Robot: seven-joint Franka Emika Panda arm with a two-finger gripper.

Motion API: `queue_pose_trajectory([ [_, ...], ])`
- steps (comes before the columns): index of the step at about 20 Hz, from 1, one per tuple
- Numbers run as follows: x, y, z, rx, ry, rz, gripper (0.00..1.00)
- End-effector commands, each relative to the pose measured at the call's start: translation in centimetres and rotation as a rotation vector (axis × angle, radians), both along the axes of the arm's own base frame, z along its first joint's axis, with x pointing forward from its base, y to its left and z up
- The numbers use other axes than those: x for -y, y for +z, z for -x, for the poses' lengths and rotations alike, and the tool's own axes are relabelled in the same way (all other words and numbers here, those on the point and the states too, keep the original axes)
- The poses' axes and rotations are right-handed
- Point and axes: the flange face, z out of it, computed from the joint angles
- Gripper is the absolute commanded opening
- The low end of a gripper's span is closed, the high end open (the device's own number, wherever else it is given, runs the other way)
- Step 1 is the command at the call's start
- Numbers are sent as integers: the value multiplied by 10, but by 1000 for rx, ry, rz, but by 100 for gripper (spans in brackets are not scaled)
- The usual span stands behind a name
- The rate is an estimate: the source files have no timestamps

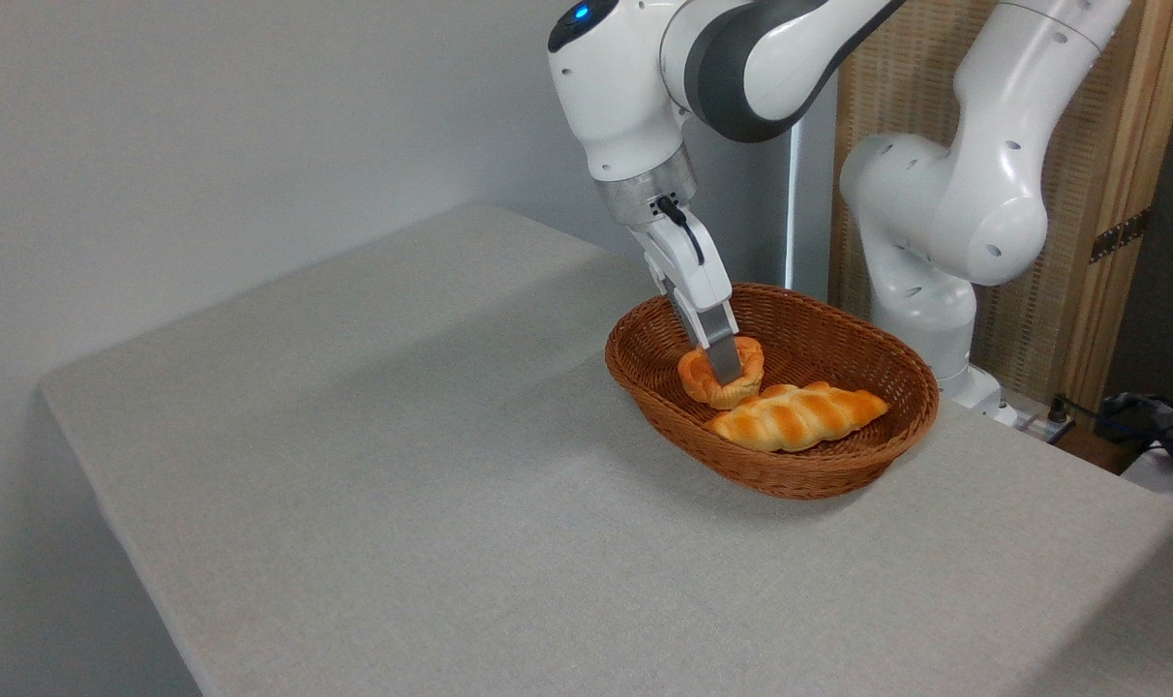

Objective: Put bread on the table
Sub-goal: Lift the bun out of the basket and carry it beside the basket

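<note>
bread (705, 379): orange-brown
braided loaf (797, 415): pale golden, darker brown stripes
basket (843, 461): brown wicker weave
table (432, 503): plain light grey cloth
gripper (724, 373): white body, grey metal fingers
arm (945, 194): white, dark grey joint

pincer (724, 373) down on bread (705, 379) | in basket (838, 474) | braided loaf (797, 414) beside | table (403, 484)
</note>
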Motion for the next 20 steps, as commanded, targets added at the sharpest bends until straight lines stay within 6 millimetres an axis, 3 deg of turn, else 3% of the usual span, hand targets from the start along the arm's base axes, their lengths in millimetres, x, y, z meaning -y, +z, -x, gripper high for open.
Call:
queue_pose_trajectory([
  [1,1,0,-3,17,-22,8,38],
  [7,1,7,-5,21,-41,13,36],
  [10,1,22,-11,42,-53,25,36],
  [13,-1,50,-19,57,-49,30,35],
  [17,-32,89,-35,74,-36,103,35],
  [20,-29,108,-57,93,-13,131,35],
])
